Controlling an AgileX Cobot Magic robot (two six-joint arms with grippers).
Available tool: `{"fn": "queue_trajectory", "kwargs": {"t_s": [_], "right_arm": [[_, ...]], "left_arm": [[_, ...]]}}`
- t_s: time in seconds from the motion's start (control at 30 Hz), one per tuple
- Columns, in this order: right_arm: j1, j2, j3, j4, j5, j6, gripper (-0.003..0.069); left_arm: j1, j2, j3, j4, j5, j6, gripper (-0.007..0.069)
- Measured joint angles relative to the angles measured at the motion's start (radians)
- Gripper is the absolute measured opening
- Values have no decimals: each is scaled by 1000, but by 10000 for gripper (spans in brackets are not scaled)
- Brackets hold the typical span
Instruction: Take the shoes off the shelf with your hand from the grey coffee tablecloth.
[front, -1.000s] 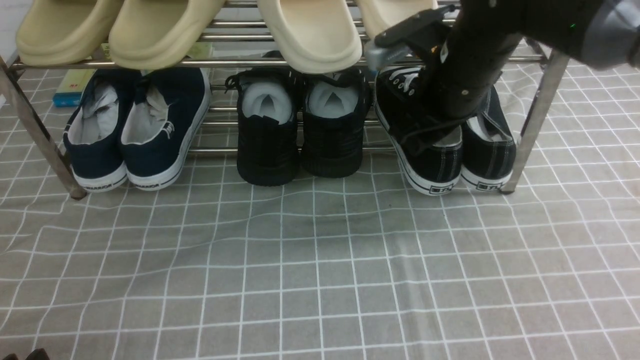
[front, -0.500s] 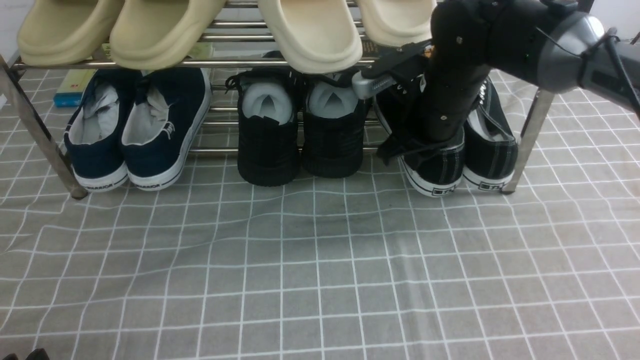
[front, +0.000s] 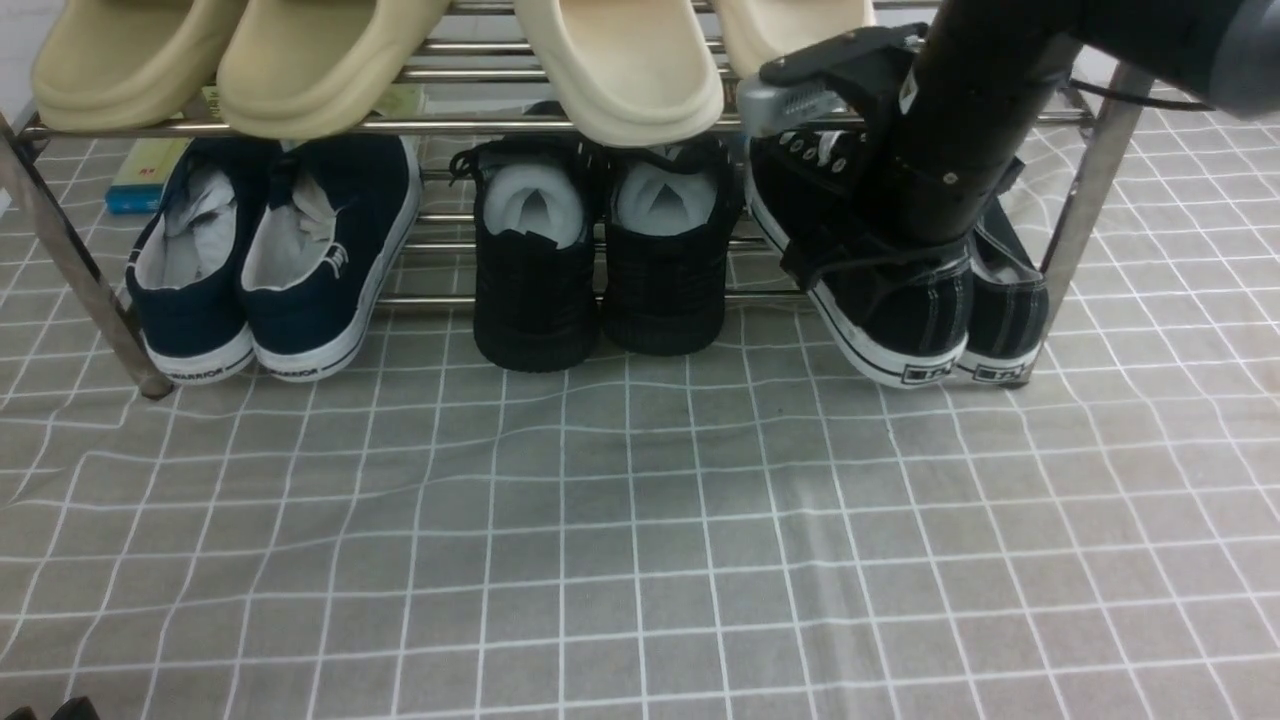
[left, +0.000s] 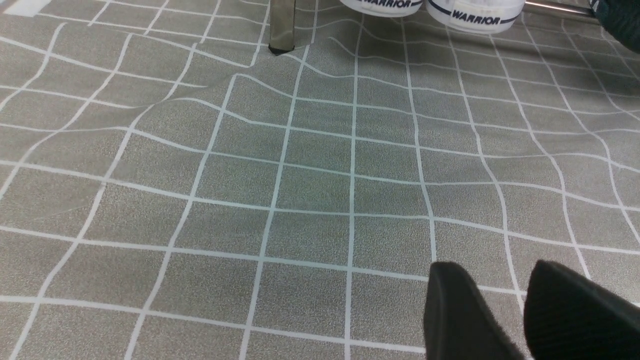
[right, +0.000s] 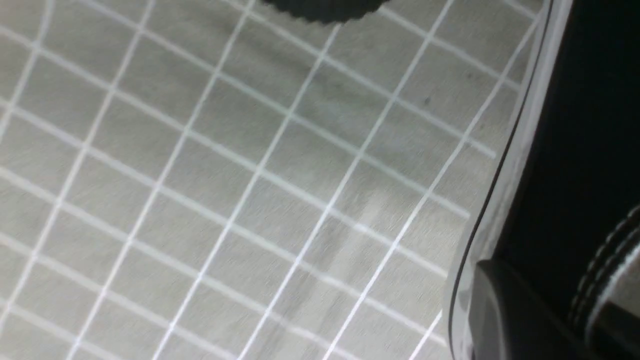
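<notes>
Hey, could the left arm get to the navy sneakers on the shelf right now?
Probably yes. Bare cloth lies between the left claw and the navy sneakers' heels, which overhang the shelf's front bar.

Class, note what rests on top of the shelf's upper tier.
Four beige slippers rest on the shelf's top bars. Their far ends lie outside the picture; the right arm covers part of the rightmost.

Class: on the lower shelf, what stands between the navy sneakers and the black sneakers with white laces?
A pair of all-black shoes stuffed with white paper, seen in the front view, between the navy sneakers and the laced sneakers.
</notes>
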Motion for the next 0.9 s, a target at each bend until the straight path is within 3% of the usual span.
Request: {"fn": "queue_trajectory", "kwargs": {"t_s": [0.53,0.9], "right_arm": [[7,-223,162,65,1,75,20],[209,-390,440,68,-5,192,22]], "left_arm": [[0,0,0,0,0,0,239],[0,0,0,0,0,0,239]]}}
